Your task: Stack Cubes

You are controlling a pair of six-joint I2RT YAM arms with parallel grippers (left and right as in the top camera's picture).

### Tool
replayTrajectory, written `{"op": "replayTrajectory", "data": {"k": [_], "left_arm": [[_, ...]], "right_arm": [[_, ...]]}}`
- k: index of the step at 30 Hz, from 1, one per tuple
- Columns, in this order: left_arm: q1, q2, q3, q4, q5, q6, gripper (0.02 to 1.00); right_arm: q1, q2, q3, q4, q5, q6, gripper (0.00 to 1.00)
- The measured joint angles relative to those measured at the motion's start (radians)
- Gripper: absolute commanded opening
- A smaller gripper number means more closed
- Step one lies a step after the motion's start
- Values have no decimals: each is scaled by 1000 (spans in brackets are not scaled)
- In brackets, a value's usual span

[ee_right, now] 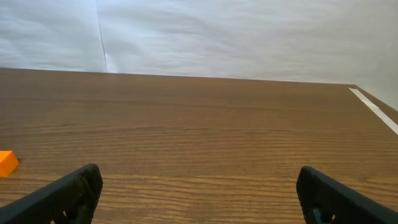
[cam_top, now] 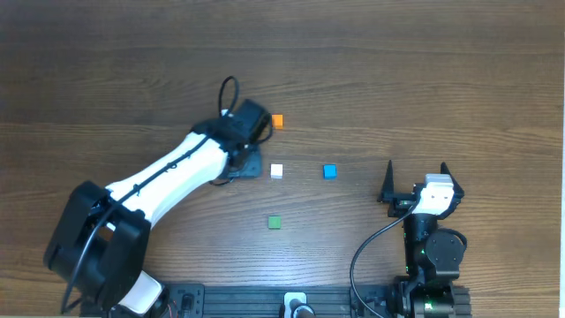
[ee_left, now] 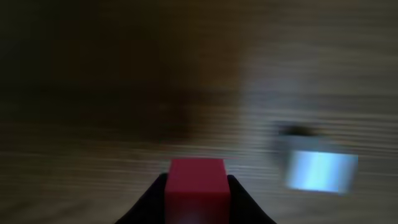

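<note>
The red cube (ee_left: 197, 186) pinched in the left gripper (ee_left: 197, 179) is smeared and partly cut off by the frame. The fingers (ee_left: 146, 205) are just dark shapes. The white cube (ee_left: 320, 171) near it is a blurred patch. From the right wrist, the orange cube (ee_right: 7, 163) is clipped at the edge. From above, the left arm (cam_top: 168, 172) covers its own fingertips.

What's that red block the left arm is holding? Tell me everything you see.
The red block is a plain cube with flat, matte faces. It sits level, clamped between the two dark fingers of the left gripper, one on each side. The wooden table lies behind it, with a white block nearby, not touching.
</note>
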Motion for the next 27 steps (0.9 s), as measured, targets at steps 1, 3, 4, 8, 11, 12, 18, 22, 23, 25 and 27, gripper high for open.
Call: {"op": "replayTrajectory", "data": {"k": [1,3,4,8,11,12,18,22,23,25,27], "left_arm": [[-30,-3,54,-31,-13,-24,40],[-85,-8,142,-76,-42,-60,40],[-116,-11,185,-92,-58,-81,38],[-195,-16,249,-96,-82,-139,38],[-217,-2,250,-95,-90,-182,38],[-220,11,250,-88,-93,-190,40],[-225,102,250,-57,-92,-216,40],[-221,126,249,-53,-92,-218,40],[-218,130,249,-53,-92,-219,40],[-214,132,249,-54,-92,-219,38],[-209,140,250,-55,-92,-219,40]], "right_arm": [[0,0,0,0,0,0,991],[0,0,0,0,0,0,993],[0,0,0,0,0,0,991],[0,0,0,0,0,0,993],[0,0,0,0,0,0,991],[0,0,0,0,0,0,991],[0,0,0,0,0,0,991],[0,0,0,0,0,0,993],[0,0,0,0,0,0,993],[0,0,0,0,0,0,993],[0,0,0,0,0,0,993]]}}
